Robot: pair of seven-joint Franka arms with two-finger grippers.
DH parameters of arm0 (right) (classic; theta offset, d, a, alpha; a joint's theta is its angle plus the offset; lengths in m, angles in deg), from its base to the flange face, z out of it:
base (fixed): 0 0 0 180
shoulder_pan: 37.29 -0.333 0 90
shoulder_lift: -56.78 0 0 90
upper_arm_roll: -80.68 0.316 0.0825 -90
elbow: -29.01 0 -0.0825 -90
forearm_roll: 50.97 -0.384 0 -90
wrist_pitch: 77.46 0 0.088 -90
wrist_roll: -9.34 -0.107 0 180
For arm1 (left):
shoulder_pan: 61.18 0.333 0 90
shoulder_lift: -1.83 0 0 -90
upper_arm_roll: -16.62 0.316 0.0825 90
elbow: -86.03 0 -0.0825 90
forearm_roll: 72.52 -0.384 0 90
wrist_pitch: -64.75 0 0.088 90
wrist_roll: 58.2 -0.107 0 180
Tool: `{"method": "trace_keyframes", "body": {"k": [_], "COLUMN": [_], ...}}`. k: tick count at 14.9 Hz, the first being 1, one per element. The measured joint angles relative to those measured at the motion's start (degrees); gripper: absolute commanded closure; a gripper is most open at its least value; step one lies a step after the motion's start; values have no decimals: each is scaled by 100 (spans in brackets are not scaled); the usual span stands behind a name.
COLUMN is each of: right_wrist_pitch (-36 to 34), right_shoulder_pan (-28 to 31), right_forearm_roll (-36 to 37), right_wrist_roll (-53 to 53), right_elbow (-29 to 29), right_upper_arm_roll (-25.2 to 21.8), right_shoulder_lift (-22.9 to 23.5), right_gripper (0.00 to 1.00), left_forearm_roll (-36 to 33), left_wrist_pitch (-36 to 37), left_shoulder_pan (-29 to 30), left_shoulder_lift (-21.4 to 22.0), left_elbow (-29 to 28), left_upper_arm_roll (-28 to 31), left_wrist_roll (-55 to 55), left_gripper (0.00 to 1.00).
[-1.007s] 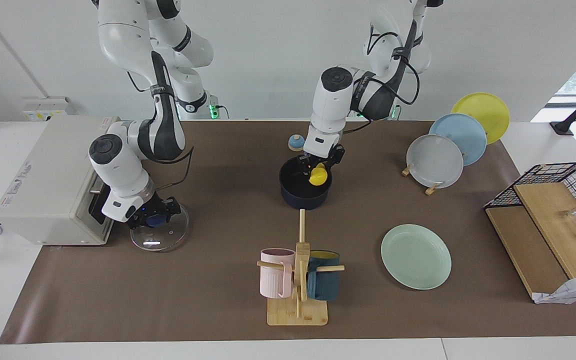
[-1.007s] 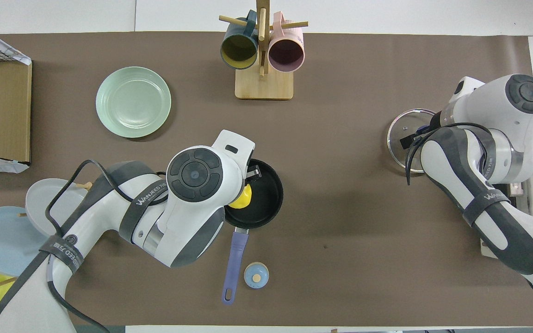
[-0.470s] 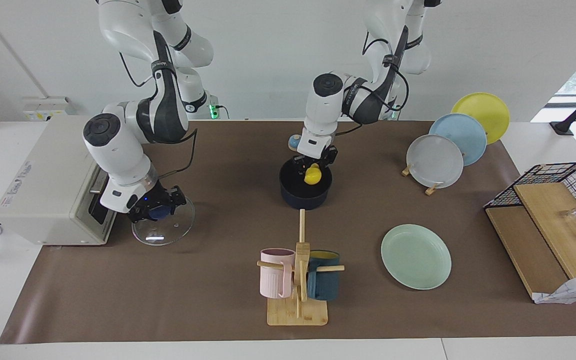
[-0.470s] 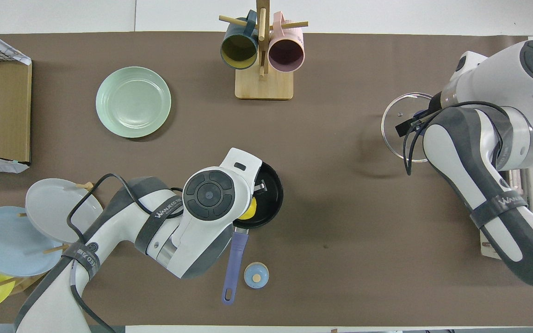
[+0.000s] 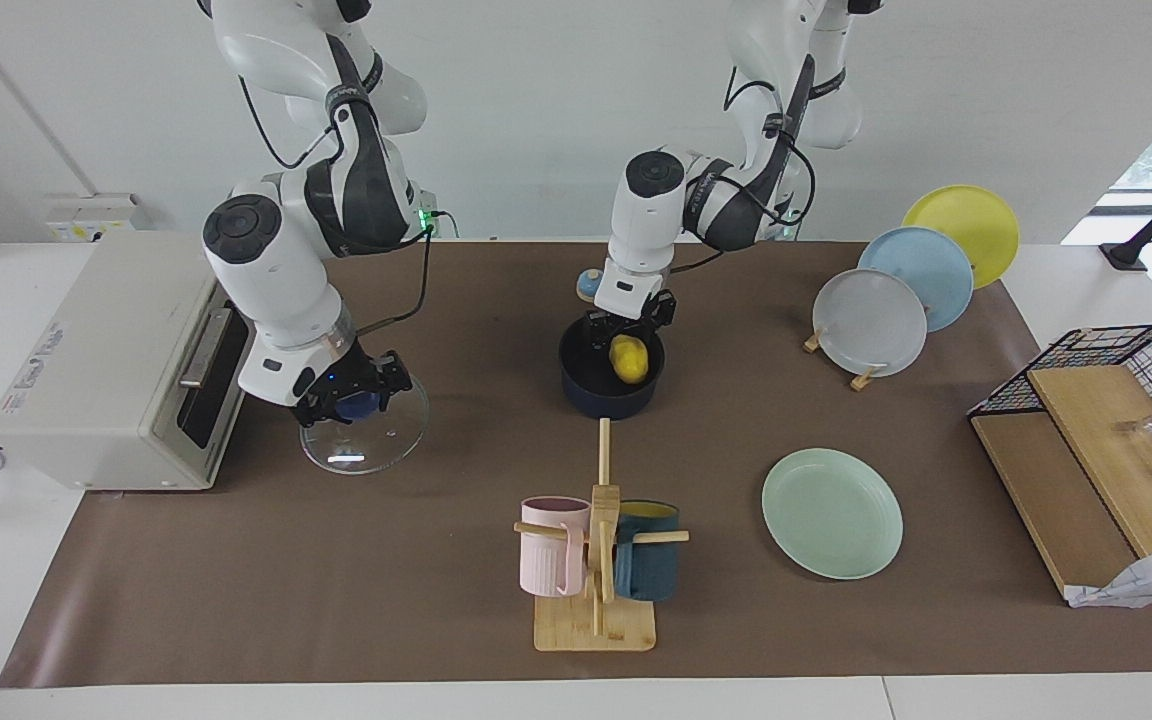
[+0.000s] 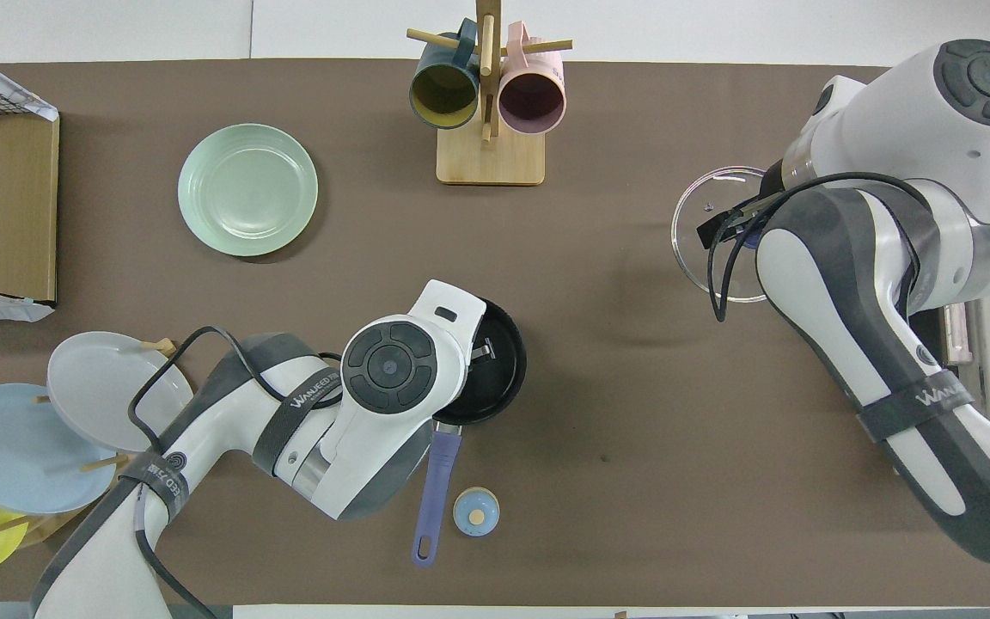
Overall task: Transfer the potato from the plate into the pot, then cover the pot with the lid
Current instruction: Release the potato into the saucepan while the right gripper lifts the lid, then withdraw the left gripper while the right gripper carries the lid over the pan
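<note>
The yellow potato (image 5: 629, 360) lies inside the dark navy pot (image 5: 608, 402) near the table's middle. My left gripper (image 5: 630, 334) hangs open just above the potato, over the pot. In the overhead view the left wrist hides the potato; the pot (image 6: 502, 378) and its blue handle (image 6: 435, 481) show. My right gripper (image 5: 350, 396) is shut on the blue knob of the glass lid (image 5: 378, 446) and holds it above the table beside the oven. The lid also shows in the overhead view (image 6: 703, 230). The mint-green plate (image 5: 831, 512) (image 6: 247, 189) is empty, farther from the robots than the pot.
A white toaster oven (image 5: 96, 370) stands at the right arm's end. A mug rack (image 5: 596, 560) (image 6: 488, 94) stands farther out than the pot. A blue-topped bell (image 5: 588, 285) (image 6: 475, 512) sits near the pot handle. Upright plates (image 5: 916, 275) and a wire basket (image 5: 1106, 420) stand at the left arm's end.
My right gripper has lifted the lid off the table and carried it toward the pot. The potato has gone from hanging in my left gripper to lying in the pot.
</note>
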Motion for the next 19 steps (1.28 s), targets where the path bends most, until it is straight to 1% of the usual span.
{"method": "trace_keyframes", "body": {"k": [4,5,8,11,13,14,16,19], "right_wrist_pitch": [-303,-340,-441,-444,-444,-444,-437,-399], "right_shoulder_pan": [-71,-159,-554,-977,-1187,-1303,-1570,-1944], "right_forearm_roll": [0,0,0,2,3,3,3,4], "right_wrist_roll": [-506,-632,-1312,-1990,-2383,-2611,-3073,-3519], "right_elbow": [-251,-305,-419,-464,-470,-473,-518,-695], "right_upper_arm_roll": [242,246,251,257,259,259,262,264], "right_shoulder_lift": [-10,-10,-10,-10,-10,-10,-10,-11], "right_gripper": [49,49,49,50,53,53,57,57], "left_forearm_roll": [0,0,0,0,24,45,69,96], "left_wrist_pitch": [94,314,1434,2120,2486,2704,3153,3429], "left_shoulder_pan": [4,22,250,666,1004,1211,1675,2346], "left_shoulder_lift": [28,67,231,441,630,741,973,1265], "left_elbow": [62,184,909,1477,1711,1809,1955,2001], "left_upper_arm_roll": [31,58,149,180,199,210,235,259], "left_wrist_roll": [-1,-21,-281,-717,-1262,-1652,-2530,-3611], "left_gripper": [0,0,0,0,0,0,0,0]}}
